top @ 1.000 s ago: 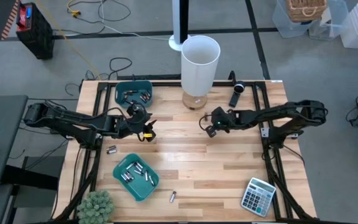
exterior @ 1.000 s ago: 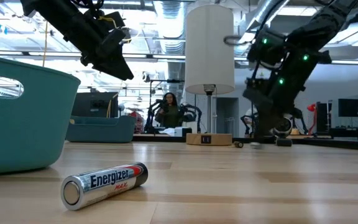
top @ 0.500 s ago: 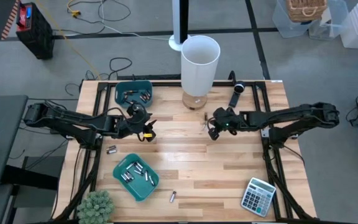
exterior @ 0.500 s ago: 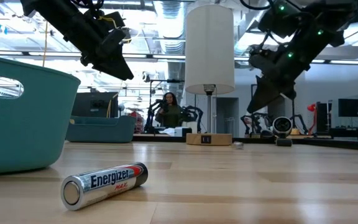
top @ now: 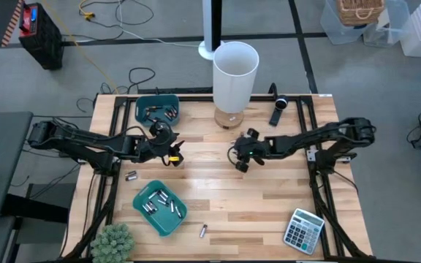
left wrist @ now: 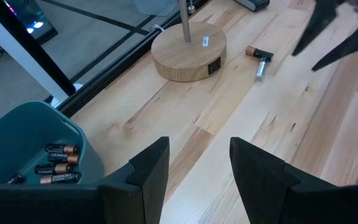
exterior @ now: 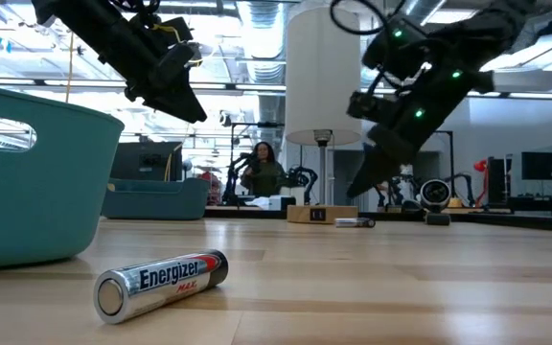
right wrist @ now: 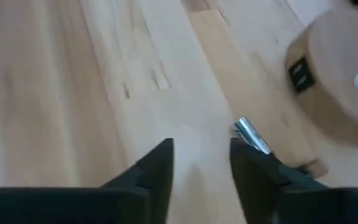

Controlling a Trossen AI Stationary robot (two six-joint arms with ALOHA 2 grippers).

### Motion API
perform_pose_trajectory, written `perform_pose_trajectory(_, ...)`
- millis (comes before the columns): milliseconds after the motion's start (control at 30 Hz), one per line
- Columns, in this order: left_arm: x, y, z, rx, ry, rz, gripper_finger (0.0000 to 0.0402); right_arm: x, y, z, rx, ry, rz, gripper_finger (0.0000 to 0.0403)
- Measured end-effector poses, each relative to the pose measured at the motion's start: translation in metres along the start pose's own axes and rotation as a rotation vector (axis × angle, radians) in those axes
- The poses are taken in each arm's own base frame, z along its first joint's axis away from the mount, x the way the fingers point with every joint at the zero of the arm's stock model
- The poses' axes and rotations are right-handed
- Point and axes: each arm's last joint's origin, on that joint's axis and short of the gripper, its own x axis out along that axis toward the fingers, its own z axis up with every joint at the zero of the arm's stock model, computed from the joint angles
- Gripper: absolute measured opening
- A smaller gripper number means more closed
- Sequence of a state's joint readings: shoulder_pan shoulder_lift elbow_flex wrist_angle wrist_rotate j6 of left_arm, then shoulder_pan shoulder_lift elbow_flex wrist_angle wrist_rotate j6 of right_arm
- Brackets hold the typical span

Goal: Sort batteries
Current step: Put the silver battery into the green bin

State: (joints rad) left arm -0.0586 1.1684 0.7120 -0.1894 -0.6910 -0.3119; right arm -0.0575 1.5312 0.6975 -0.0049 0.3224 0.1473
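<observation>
- Right tool (top: 237, 157) hangs empty above the desk (top: 269, 190), fingers parted, near a loose battery (right wrist: 252, 135).
- Left tool (left wrist: 194, 171) waits parted, empty.

Left end effector (left wrist: 197, 171) open, two dark fingers (left wrist: 151, 171) apart, bare wooden surface (left wrist: 241, 118) showing through gap, nothing held. Teal bin (left wrist: 23, 134) just beside one finger, holding several dark batteries with copper ends (left wrist: 58, 165), lying flat. Round wooden lamp base (left wrist: 189, 51) ahead of end effector, thin metal pole rising from it. Loose battery (left wrist: 260, 61) on surface just past base, near second small cell. Beyond it, other arm's dark fingers (left wrist: 334, 31) hang above surface, spread.
</observation>
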Motion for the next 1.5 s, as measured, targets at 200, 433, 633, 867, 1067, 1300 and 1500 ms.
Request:
perform_pose_trajectory(200, 0.000, 0.000, 0.000, 0.001, 0.001, 0.000, 0.0164, 0.022, -0.008, 0.014, -0.203, 0.011, -0.056, 0.0226)
perform_pose_trajectory(433, 0.000, 0.000, -0.001, 0.003, 0.006, -0.001, 0.0164, 0.053, -0.047, 0.003, -0.170, 0.128, -0.043, 0.0226)
perform_pose_trajectory(633, 0.000, 0.000, -0.001, 0.004, 0.008, -0.002, 0.0164, 0.063, -0.063, 0.001, -0.163, 0.130, -0.030, 0.0225)
perform_pose_trajectory(867, 0.000, 0.000, -0.001, 0.007, 0.011, -0.001, 0.0164, 0.063, -0.065, 0.003, -0.145, 0.129, -0.026, 0.0222)
perform_pose_trajectory(1067, 0.000, 0.000, -0.001, 0.007, 0.012, -0.001, 0.0164, 0.064, -0.065, 0.002, -0.086, 0.140, 0.016, 0.0200)
perform_pose_trajectory(1300, 0.000, 0.000, -0.001, 0.007, 0.012, -0.001, 0.0164, 0.064, -0.064, 0.002, -0.088, 0.133, 0.030, 0.0149)
perform_pose_trajectory(1500, 0.000, 0.000, -0.001, 0.007, 0.012, 0.000, 0.0164, 0.064, -0.066, 0.000, -0.078, 0.147, 0.039, 0.0091)
